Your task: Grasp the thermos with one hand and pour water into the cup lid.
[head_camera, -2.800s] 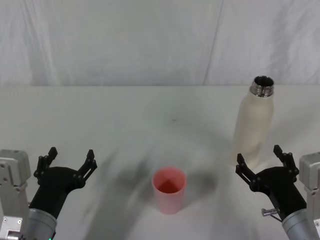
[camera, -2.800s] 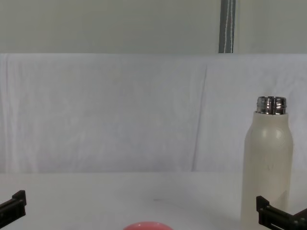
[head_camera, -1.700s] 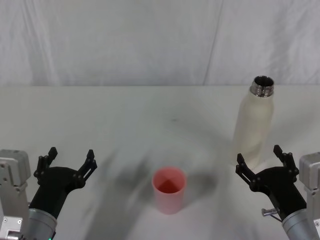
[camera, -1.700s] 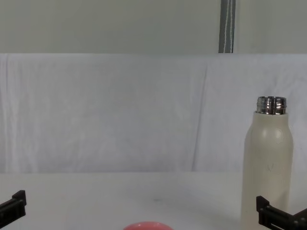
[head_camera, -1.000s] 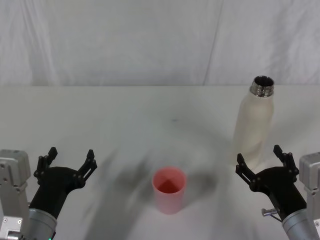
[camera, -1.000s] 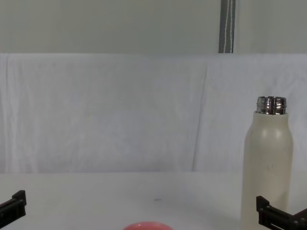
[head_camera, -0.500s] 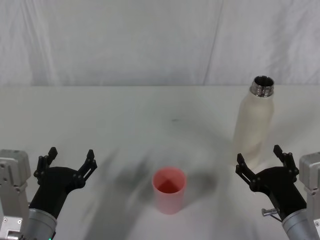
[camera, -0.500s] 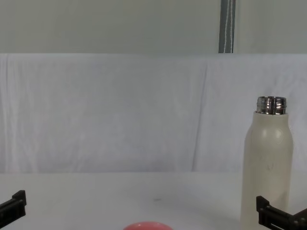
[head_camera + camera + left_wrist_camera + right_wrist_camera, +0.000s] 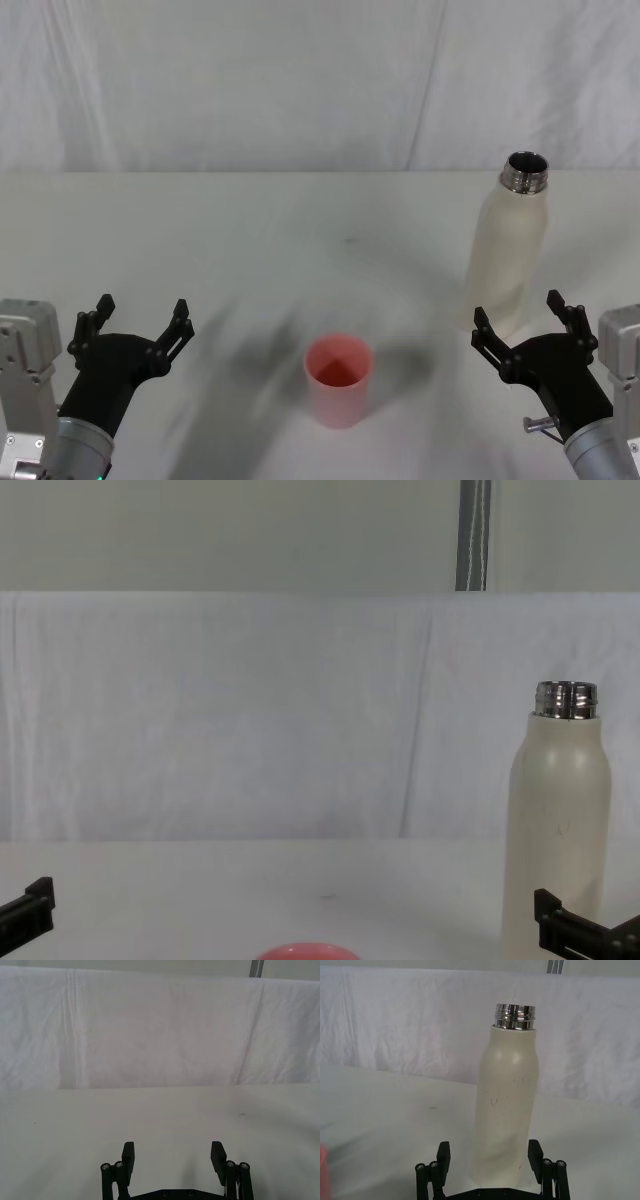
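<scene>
The cream-white thermos (image 9: 509, 252) stands upright at the right of the table, its steel neck uncapped; it rises just ahead of my right gripper's fingers in the right wrist view (image 9: 507, 1105) and at the right in the chest view (image 9: 557, 850). The pink cup lid (image 9: 338, 379) sits upright near the table's front middle, its rim (image 9: 308, 951) at the chest view's lower edge. My right gripper (image 9: 519, 322) is open, just in front of the thermos base, apart from it (image 9: 490, 1158). My left gripper (image 9: 138, 318) is open over bare table at the front left (image 9: 173, 1155).
A white cloth covers the table (image 9: 250, 230) and hangs as a backdrop (image 9: 250, 80) behind it. Bare tabletop lies between the cup lid and the thermos and across the left half.
</scene>
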Available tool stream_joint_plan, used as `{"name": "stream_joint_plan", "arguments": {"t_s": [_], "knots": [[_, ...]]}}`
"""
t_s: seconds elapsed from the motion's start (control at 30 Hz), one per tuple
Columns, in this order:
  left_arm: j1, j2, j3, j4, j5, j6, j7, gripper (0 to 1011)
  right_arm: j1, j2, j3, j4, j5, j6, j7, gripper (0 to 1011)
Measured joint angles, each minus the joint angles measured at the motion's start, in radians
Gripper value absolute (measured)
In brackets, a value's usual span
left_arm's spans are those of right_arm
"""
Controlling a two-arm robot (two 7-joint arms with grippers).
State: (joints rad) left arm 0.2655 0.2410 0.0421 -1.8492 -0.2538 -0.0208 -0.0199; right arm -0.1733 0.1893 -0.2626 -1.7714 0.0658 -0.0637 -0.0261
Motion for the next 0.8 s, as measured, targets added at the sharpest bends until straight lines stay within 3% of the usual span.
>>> {"name": "stream_joint_plan", "arguments": {"t_s": [0.47, 0.8], "knots": [[0.000, 0.000, 0.000, 0.000, 0.000, 0.000, 0.000, 1001, 0.000, 0.000, 0.001, 0.000, 0.000, 0.000, 0.002, 1001], [0.000, 0.000, 0.000, 0.000, 0.000, 0.000, 0.000, 1001, -0.001, -0.020, 0.033, 0.003, 0.016, 0.011, 0.060, 1001]]}}
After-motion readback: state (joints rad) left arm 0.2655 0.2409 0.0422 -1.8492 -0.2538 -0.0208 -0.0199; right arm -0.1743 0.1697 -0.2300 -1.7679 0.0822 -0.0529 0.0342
